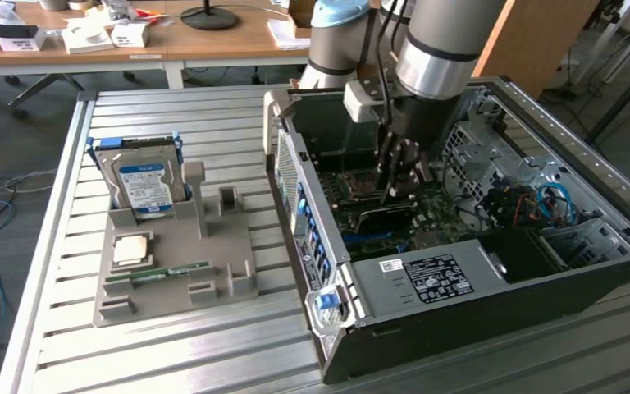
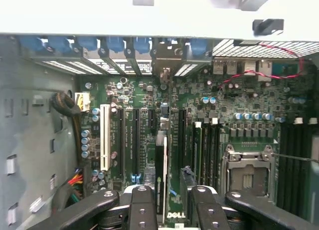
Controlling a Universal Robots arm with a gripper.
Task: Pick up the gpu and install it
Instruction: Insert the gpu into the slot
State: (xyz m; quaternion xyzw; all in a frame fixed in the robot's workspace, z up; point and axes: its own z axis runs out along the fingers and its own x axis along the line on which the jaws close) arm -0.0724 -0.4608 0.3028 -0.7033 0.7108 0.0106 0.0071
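Inside computer case (image 1: pixel 577 271), gpu (image 2: pixel 160 175) between pincer (image 2: pixel 168 197) fingers.

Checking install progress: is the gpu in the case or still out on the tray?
In the case. The gpu stands edge-on in a motherboard slot, between the gripper fingers; whether it is fully seated, cannot tell.

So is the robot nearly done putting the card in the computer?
Getting there. Done: the gpu is off the grey holder and inside the computer case. In hand: nothing, the gripper has let go of it and it stands edge-on in a motherboard slot. Left: the gripper still has to move clear; the gpu looks pushed down into its slot, though I can't be sure from here.
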